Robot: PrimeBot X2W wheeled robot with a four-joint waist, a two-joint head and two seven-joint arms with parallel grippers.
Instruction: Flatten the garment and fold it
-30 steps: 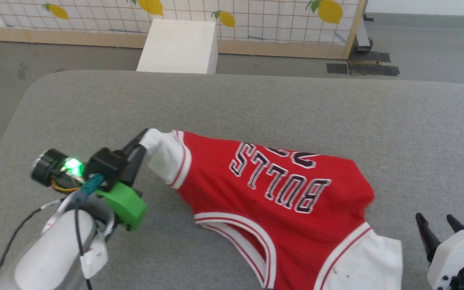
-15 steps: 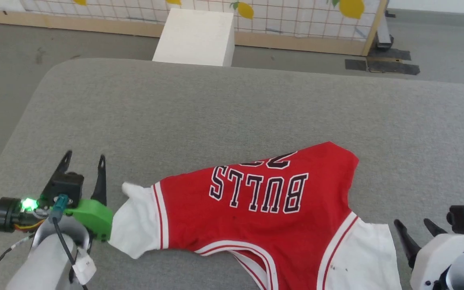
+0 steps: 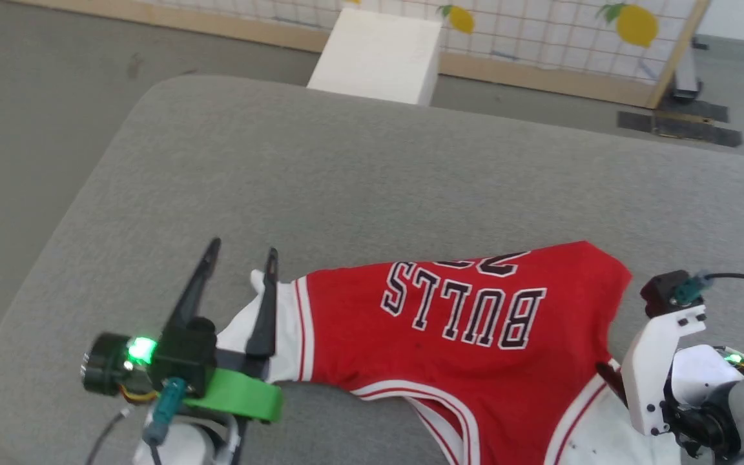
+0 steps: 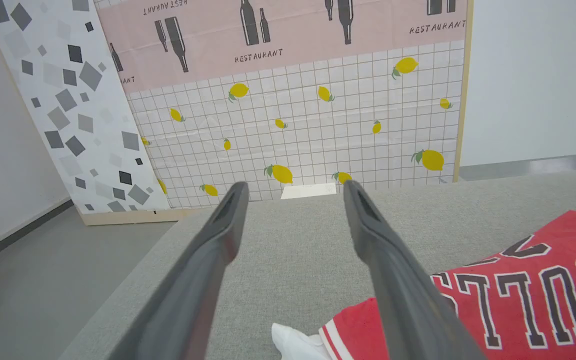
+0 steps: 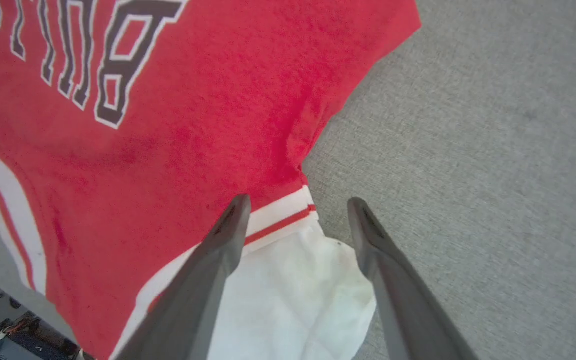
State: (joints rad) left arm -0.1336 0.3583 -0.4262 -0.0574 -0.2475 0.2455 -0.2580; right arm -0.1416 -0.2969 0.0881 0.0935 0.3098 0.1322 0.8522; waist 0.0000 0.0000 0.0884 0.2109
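The garment (image 3: 469, 336), a red jersey with black-and-white lettering and white sleeves, lies rumpled on the grey padded table (image 3: 372, 181). My left gripper (image 3: 243, 253) stands open at the garment's left end, its fingers pointing level, high above the white left sleeve (image 3: 239, 329). In the left wrist view the same gripper (image 4: 295, 185) is open and empty above the sleeve tip (image 4: 293, 342). My right gripper (image 5: 298, 201) is open, pointing down over the striped trim and the white right sleeve (image 5: 288, 285). Its pale wrist (image 3: 662, 361) covers the garment's right end in the head view.
A white box (image 3: 378, 55) stands on the floor beyond the table's far edge. Behind it is a lemon-patterned screen (image 3: 540, 32), with black foot plates (image 3: 679, 126) at its right end. The table's left edge curves down close to my left arm.
My left gripper has let go of the white sleeve and opened; the sleeve now lies on the table. My right gripper has moved over the right sleeve. The head camera has shifted.
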